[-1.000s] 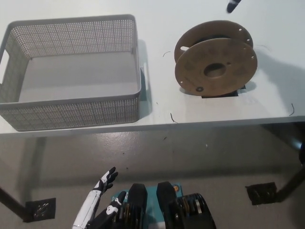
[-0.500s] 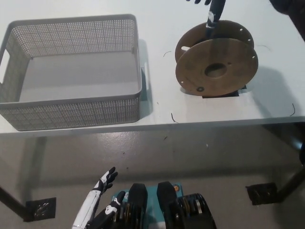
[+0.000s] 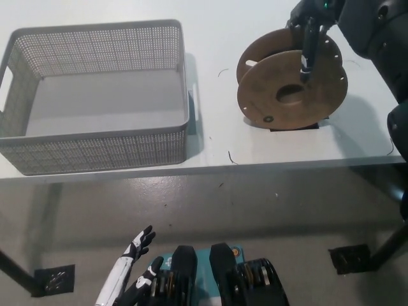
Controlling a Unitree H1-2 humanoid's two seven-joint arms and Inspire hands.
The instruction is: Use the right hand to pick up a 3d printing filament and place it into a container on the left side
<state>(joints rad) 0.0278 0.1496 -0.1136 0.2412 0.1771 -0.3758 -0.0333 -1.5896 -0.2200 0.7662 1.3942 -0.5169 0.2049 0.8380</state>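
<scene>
So we've got the filament spool [image 3: 292,90] standing on its edge on the right part of the bench [image 3: 210,38], its axle running roughly front to back, the near flange facing us. Our black right hand [image 3: 310,25] is over the spool's top rim from the far right side, one of its fingers [image 3: 308,54] pointing down across the near flange just above the hub hole. Nothing's gripped yet, fingers look apart. The grey basket [image 3: 95,95] sits to the left, well apart from the spool. White left hand [image 3: 139,245] hangs low under the bench edge, fingers spread, so the right one's far nearer.
</scene>
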